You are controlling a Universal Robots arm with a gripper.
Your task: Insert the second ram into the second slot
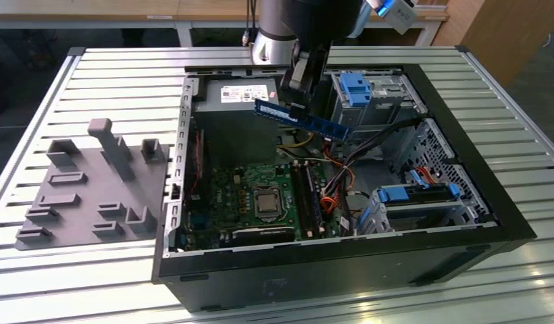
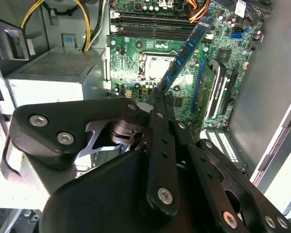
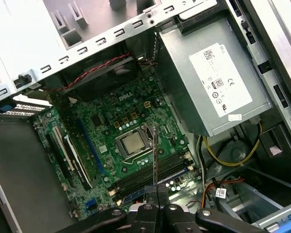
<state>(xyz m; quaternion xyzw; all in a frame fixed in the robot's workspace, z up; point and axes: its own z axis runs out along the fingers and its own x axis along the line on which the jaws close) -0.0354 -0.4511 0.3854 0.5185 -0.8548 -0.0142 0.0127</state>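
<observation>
Second ram [image 1: 306, 120] clamped in gripper [image 1: 293, 102], hovering above motherboard [image 1: 232, 192]; we judge carry step, alignment over DIMM slots [image 1: 305, 196] not yet made.

A white printed label [image 3: 222, 80] sits on the power supply [image 3: 184, 68].

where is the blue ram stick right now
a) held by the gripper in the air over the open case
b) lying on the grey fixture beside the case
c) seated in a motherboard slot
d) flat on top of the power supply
a: the gripper is shut on the second ram, which hangs above the motherboard, not in any slot.
</observation>
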